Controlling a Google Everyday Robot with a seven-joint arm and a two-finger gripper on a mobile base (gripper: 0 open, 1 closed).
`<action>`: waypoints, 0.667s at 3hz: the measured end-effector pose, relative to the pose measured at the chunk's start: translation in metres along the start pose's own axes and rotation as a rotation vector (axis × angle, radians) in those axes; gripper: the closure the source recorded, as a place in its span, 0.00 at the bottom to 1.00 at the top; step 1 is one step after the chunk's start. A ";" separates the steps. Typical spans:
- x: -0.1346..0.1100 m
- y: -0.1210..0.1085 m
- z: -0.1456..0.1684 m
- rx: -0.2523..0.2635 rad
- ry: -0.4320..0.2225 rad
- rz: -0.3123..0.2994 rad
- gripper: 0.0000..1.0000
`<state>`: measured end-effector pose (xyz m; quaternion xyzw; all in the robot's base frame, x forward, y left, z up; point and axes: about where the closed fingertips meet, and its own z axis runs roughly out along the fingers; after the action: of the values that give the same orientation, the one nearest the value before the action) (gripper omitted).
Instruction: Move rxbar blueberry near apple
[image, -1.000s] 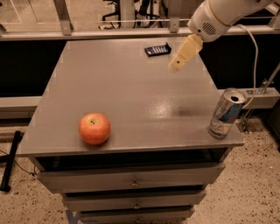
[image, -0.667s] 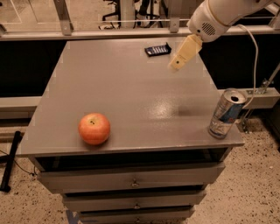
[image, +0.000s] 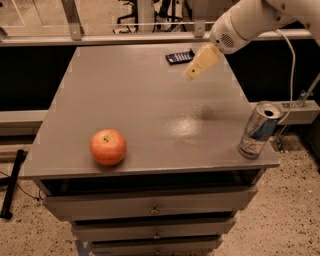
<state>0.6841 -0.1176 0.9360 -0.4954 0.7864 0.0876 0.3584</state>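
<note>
Gripper (image: 192, 74) hovers above table (image: 125, 95), near rxbar blueberry (image: 179, 57), touching neither.

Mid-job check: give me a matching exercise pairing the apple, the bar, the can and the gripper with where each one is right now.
Things:
1. apple
2. bar
3. can
4. gripper

Places:
A. lying flat near the far edge of the table
B. standing at the front right corner
C. sitting near the front left edge
D. in the air above the far right part, close to the bar, holding nothing

Pairs: 1-C, 2-A, 3-B, 4-D
</note>
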 end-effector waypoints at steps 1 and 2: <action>-0.003 -0.039 0.047 0.031 -0.108 0.056 0.00; -0.006 -0.079 0.088 0.046 -0.195 0.092 0.00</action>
<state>0.7936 -0.1089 0.8929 -0.4397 0.7714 0.1336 0.4402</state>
